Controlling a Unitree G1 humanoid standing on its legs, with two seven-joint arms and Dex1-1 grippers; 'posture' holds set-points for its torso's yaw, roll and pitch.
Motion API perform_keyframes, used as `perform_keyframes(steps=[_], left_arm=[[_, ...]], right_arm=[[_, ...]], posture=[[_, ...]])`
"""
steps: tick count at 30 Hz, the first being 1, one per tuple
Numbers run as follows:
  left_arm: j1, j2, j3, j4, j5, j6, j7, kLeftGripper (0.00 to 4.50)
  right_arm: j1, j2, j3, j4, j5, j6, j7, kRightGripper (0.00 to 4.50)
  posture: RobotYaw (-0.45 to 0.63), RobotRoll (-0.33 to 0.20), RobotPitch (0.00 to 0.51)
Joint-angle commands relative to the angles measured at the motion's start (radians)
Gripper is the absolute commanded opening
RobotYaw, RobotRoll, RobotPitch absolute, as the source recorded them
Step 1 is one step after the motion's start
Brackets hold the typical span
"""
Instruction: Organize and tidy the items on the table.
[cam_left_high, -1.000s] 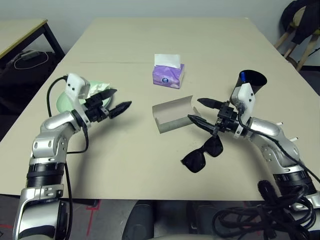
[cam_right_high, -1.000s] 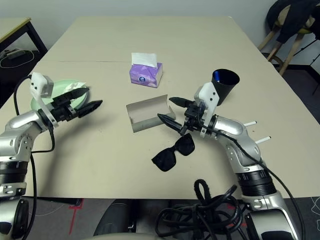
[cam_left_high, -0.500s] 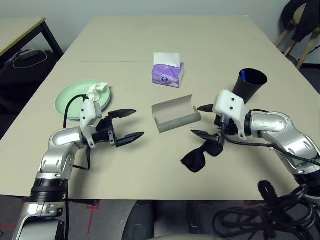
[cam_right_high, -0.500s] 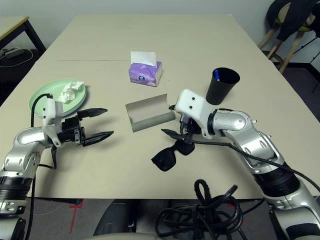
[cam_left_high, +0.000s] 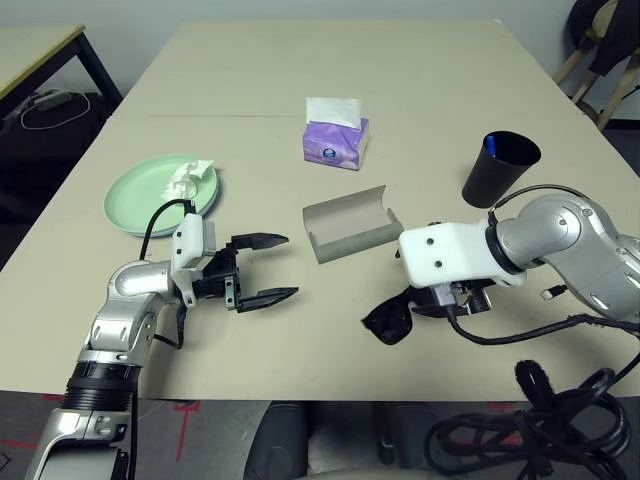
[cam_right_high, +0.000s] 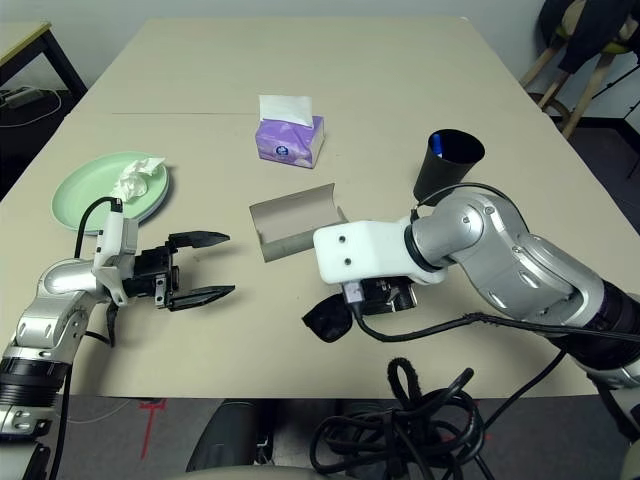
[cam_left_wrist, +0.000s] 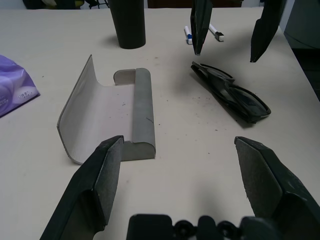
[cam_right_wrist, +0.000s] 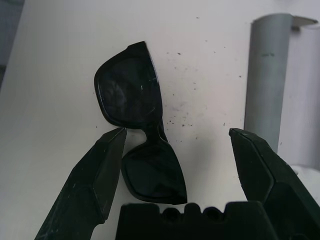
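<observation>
Swinging down from beside the glasses case, the right gripper now hangs spread wide directly over the black sunglasses, which lie folded on the table just beside the open case. Left gripper hovers open and empty near the green plate.

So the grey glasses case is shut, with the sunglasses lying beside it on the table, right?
Not quite: the grey glasses case lies open, its lid standing up, as the left wrist view shows. The sunglasses do lie beside it on the table.
</observation>
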Motion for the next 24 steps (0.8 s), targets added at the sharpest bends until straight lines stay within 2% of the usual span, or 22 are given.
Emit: perform_keyframes(steps=[1,10,24], left_arm=[[0.018,0.001,-0.015,-0.027,0.003,-0.036,-0.022,4.49],[0.042,0.005,-0.031,-0.073,-0.037,-0.009,-0.066,4.49],[0.053,-0.002,-0.049,-0.124,-0.049,0.027,-0.057,4.49]], right_arm=[[0.005,0.015,0.037,0.026,-0.078,-0.093,0.021,4.50],[0.027,0.071,0.041,0.068,-0.179,-0.203,0.072,4.50],[0.067,0.070,0.000,0.076,-0.257,-0.333,0.121,4.50]], posture=[[0.08,0.000,0.150],[0.08,0.000,0.159],[0.06,0.000,0.175]])
